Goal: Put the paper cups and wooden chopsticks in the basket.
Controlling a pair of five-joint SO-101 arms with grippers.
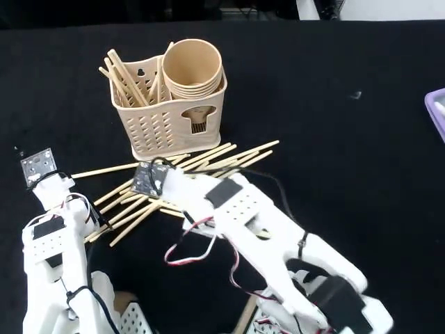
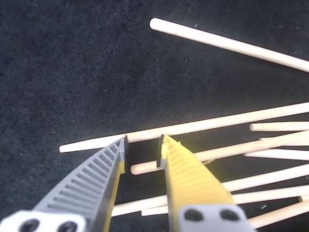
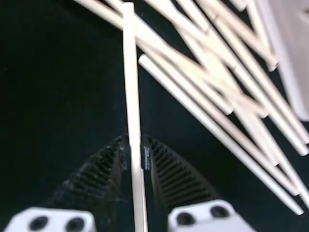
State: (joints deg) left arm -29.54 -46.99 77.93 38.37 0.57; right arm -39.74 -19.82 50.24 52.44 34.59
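Right gripper: we log it clamped on one pale wooden chopstick, stick's long axis in line with the gripper | left gripper: narrowly parted over loose chopsticks | beige perforated plastic basket: just beyond the pile on black desk, holding stacked tan paper cups.

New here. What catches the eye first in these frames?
The basket toward the back of the black table holds a stack of paper cups and some chopsticks, with a loose pile of wooden chopsticks lying in front of it. The right gripper is shut on one chopstick of the pile; the left gripper is open over another chopstick's end.
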